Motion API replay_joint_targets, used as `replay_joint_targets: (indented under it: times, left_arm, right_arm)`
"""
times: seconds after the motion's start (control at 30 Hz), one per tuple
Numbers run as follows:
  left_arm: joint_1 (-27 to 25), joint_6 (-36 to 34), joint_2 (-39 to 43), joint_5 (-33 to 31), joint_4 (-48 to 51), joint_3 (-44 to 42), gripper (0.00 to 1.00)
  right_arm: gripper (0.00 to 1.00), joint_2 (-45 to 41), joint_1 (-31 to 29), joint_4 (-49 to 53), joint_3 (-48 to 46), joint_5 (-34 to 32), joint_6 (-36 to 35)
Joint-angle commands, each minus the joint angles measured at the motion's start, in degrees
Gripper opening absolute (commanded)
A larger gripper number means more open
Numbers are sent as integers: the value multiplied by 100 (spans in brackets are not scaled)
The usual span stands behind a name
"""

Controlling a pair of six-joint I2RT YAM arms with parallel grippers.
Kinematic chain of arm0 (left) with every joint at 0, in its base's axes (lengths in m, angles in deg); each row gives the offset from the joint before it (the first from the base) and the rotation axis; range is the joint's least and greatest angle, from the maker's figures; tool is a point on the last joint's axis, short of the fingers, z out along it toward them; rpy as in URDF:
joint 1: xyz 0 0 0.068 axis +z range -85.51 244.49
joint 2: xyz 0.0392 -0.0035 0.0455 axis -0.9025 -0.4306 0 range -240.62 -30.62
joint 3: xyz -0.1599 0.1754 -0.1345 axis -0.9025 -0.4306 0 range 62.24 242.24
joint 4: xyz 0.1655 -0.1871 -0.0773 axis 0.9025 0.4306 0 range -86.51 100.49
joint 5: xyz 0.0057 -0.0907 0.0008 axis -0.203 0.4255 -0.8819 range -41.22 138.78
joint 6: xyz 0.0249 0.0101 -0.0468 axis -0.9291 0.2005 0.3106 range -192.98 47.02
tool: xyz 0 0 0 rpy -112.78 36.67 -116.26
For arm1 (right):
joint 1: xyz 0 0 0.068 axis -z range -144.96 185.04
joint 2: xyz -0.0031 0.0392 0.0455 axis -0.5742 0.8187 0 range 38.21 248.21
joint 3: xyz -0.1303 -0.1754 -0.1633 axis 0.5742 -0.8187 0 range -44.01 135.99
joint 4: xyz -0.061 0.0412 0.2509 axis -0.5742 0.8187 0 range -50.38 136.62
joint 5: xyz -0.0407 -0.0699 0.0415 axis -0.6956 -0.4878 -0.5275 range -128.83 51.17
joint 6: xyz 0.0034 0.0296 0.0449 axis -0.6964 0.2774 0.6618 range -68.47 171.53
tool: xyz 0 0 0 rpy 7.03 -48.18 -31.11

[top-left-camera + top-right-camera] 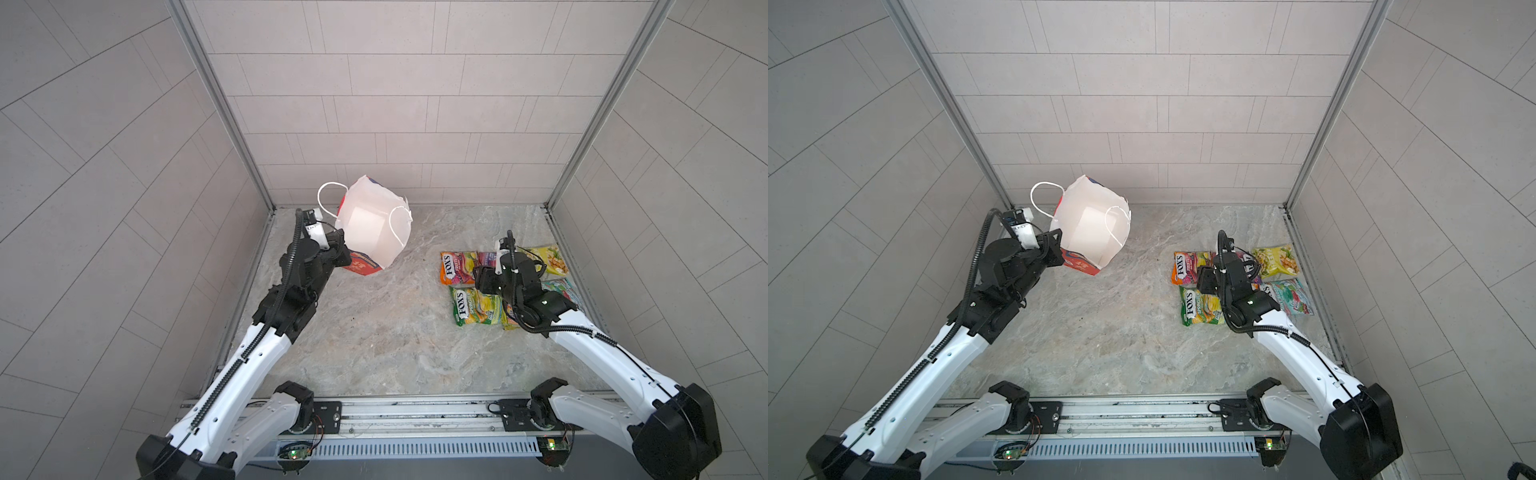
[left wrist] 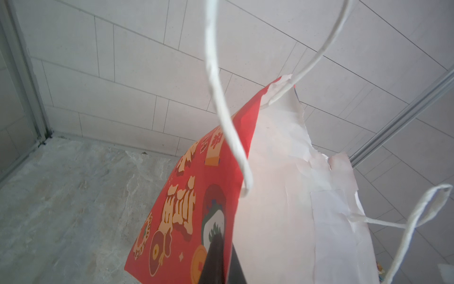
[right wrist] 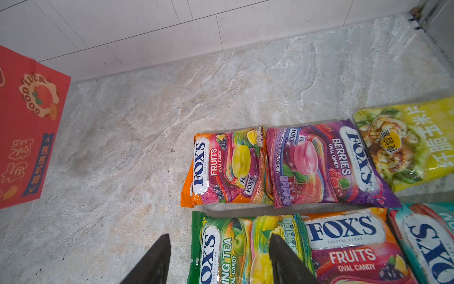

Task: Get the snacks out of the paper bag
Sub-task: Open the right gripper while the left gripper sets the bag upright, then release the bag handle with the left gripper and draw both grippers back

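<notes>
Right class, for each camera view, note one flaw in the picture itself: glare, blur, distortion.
In both top views, tile lines on the side walls bow slightly, and the white inside of the paper bag is washed out. Left wrist view: the near cord handle is blurred. Right wrist view: glare glints off the glossy Fox's Berries packet.

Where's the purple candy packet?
The purple packet lies on the right of the table, between an orange packet and the yellow packet, clearest in the right wrist view.
</notes>
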Motion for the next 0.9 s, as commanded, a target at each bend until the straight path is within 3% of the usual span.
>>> replay_joint_targets:
  times: [0.0, 0.17, 0.33, 0.57, 0.73, 0.87]
  left_arm:
    - [-105, 1050, -213, -158, 436, 20, 0]
    - [-470, 1584, -615, -107, 616, 269, 0]
    - [-671, 1930, -1009, 106, 759, 541, 7]
    - [-705, 2129, -1055, 62, 515, 388, 29]
    - [-703, 1869, -967, 133, 688, 554, 44]
    - [-711, 1041, -744, -66, 1042, 815, 57]
  right_arm:
    - [64, 77, -52, 14, 111, -167, 95]
    - [64, 151, -70, -120, 92, -231, 265]
    - [64, 198, -79, -181, 77, -242, 405]
    - [65, 190, -78, -168, 151, -240, 346]
    - [65, 172, -71, -157, 265, -255, 286]
    - [67, 60, -70, -213, 352, -472, 156]
